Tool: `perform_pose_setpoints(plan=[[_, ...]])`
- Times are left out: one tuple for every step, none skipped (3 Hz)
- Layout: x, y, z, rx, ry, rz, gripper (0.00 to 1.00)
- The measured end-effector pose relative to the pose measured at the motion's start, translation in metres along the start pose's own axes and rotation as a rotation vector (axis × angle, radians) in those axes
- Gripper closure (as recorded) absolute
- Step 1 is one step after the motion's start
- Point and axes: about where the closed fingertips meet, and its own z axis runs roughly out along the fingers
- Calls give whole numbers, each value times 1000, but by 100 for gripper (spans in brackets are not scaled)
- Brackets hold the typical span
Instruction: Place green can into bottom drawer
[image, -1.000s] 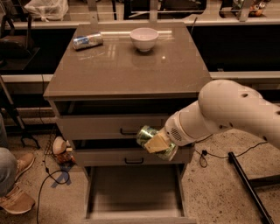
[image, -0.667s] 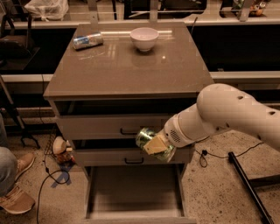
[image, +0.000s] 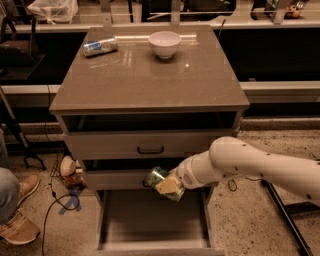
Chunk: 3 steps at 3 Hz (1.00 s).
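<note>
The green can (image: 155, 176) has a mottled green body and a silvery end. It is held in my gripper (image: 167, 185), which is shut on it. The white arm comes in from the right. The can hangs in front of the middle drawer's face, just above the back of the bottom drawer (image: 150, 220). That drawer is pulled out and shows a flat bare floor with low side walls.
A silver-and-blue can (image: 100, 47) lies on its side on the cabinet top (image: 150, 80), with a white bowl (image: 164, 43) beside it. The upper drawer has a black handle (image: 150, 149). A person's shoe (image: 17, 227) and cables (image: 60, 200) lie on the floor at left.
The arm has dropped and the gripper has carried the green can down and a little left, closer to the open bottom drawer. The view of the cabinet has not shifted.
</note>
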Motion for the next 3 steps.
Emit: perform_pose_setpoints(plan=[[13, -17, 51, -48, -52, 21, 100], [27, -17, 68, -78, -45, 45, 100], [31, -19, 73, -86, -51, 56, 100]])
